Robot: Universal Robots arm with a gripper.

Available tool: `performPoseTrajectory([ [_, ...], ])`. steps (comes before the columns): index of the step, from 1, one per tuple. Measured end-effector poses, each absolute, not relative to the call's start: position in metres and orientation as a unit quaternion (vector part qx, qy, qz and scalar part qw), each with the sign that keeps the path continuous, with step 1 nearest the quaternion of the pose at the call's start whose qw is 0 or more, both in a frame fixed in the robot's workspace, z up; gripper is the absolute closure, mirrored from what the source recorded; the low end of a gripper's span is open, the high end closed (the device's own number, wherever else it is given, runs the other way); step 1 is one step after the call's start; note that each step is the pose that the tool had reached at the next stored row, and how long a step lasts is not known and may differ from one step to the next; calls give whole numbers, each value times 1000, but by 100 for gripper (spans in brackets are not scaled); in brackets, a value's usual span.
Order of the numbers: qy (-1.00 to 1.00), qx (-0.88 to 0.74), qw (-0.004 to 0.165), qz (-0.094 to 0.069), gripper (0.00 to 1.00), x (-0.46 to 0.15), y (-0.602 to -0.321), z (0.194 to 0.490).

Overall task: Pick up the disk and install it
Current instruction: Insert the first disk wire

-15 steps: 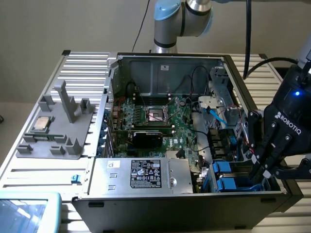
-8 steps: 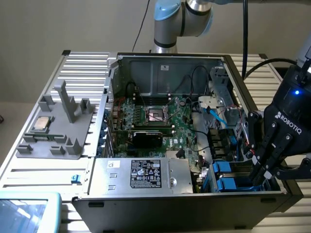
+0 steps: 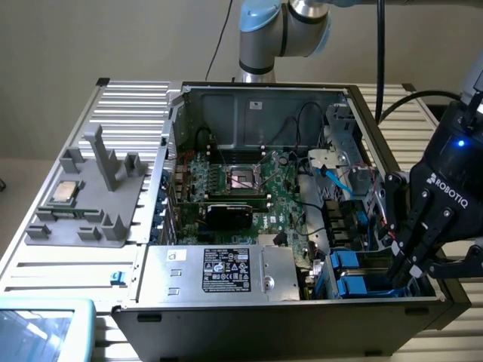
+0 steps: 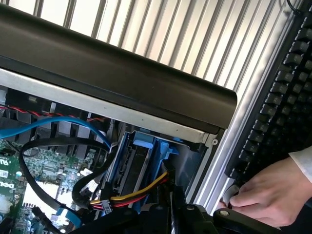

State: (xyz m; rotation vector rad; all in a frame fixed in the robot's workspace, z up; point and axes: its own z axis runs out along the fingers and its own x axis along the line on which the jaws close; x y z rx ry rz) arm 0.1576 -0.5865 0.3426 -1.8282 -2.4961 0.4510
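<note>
Gripper [image 3: 407, 265] is down in the drive-bay corner of the open computer case [image 3: 249, 113], at the exterior view's right. Jaws narrow, nearly closed; cannot tell if they pinch anything. Disk [image 4: 139, 165] stands on edge in the blue bay, just beside the gripper tips. Person's hand [image 4: 265, 195] next to keyboard [image 4: 287, 87] beside the case.

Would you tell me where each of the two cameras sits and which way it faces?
Exterior view: off the arm, raised, looking down into the open computer case; the arm and the gripper show, the gripper at the exterior view's right.
Wrist view: on the wrist, looking past the gripper into the case's drive bay and its blue carrier; a keyboard and a person's hand lie beyond the case wall.
Both share the gripper, the case's corner and the blue carrier.
</note>
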Motion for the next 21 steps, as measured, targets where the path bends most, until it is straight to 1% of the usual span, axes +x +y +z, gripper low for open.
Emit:
performPoseTrajectory([
  [6, -798, -585, 8, 144, 84, 157, -580, 343],
  [10, -797, -586, 5, 147, 84, 157, -578, 343],
  [13, -795, -586, 0, 155, 84, 157, -578, 343],
  [18, -790, -586, -19, 180, 84, 157, -576, 343],
  [21, -789, -586, -20, 182, 84, 157, -576, 343],
])
